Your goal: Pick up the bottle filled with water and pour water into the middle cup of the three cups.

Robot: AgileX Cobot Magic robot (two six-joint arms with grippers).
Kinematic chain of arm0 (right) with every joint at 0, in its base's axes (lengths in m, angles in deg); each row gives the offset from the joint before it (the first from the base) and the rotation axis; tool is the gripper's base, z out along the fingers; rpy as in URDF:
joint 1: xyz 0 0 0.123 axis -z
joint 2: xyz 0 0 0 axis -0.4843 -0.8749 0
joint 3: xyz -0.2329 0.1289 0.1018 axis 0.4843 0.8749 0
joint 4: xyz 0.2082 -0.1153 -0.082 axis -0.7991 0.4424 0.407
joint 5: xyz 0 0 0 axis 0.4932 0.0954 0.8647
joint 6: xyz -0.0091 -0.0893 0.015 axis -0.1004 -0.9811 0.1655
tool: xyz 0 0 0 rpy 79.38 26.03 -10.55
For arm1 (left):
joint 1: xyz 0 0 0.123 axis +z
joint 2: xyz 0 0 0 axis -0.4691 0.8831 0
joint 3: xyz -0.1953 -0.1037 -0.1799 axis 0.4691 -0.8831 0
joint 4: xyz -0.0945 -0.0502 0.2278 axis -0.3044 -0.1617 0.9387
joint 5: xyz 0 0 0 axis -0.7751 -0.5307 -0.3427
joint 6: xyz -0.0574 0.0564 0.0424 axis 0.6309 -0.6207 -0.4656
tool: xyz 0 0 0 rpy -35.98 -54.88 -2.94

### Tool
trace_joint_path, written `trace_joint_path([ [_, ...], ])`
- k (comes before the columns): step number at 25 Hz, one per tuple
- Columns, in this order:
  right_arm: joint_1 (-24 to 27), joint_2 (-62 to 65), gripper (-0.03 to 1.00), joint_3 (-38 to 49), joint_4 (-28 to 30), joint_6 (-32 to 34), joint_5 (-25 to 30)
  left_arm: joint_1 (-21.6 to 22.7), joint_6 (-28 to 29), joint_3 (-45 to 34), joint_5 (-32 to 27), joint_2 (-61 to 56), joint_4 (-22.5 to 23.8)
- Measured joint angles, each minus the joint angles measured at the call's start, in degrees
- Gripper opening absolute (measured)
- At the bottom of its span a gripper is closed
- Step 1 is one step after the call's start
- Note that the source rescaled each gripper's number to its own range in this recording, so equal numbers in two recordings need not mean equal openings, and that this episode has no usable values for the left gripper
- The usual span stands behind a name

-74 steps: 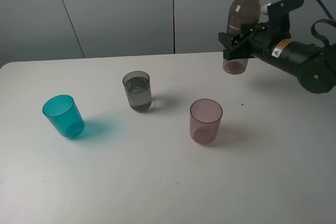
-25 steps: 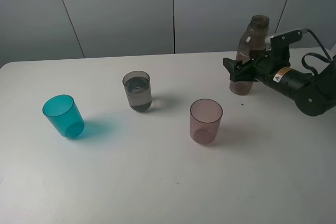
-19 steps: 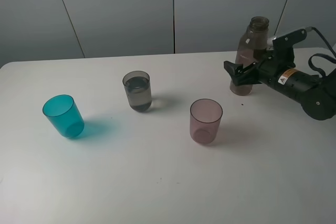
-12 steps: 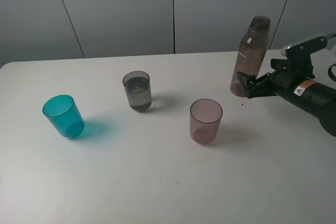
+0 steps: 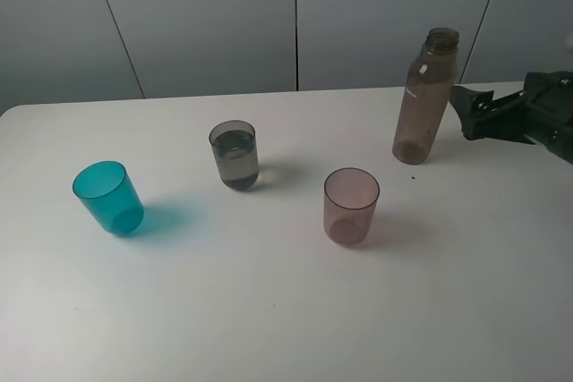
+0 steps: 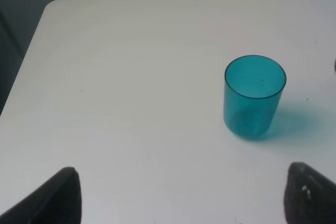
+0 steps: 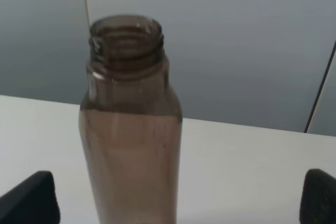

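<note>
- the bottle (image 5: 424,100) stands upright on the white table (image 5: 269,310), back right, cap off, nothing touching it as far as I can see
- right gripper (image 5: 474,114) sits just to the right of it at the edge of the overhead view, jaws spread wide and holding nothing; through my right wrist cam the bottle (image 7: 131,129) fills the middle and both fingertips (image 7: 29,198) sit out at the far corners, clear of it
- the middle cup (image 5: 235,156), the smoky grey one, is well left of the bottle and has water in it, roughly two thirds up
- pink cup (image 5: 351,206) is nearer the front, between grey cup and bottle, looks empty
- teal cup (image 5: 108,198) is far left, upright
- left wrist cam shows the teal cup (image 6: 254,97) ahead of the left gripper (image 6: 184,198), its fingers wide apart, nothing between them
</note>
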Motion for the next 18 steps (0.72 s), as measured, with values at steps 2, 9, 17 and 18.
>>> trace_joint_path([
  [2,0.0,9.3,0.99,-2.6,2.4,5.0,12.4,0.0,-0.1,0.0,0.0,0.0,0.0],
  [9,-7.3,34.1,0.99,-20.7,5.2,12.3,60.1,0.0,-0.1,0.0,0.0,0.0,0.0],
  [17,-13.4,46.6,0.99,-29.2,-10.0,2.7,101.1,0.0,-0.2,0.0,0.0,0.0,0.0],
  [18,-13.5,47.8,0.99,-28.6,-10.6,2.3,104.2,0.0,-0.2,0.0,0.0,0.0,0.0],
])
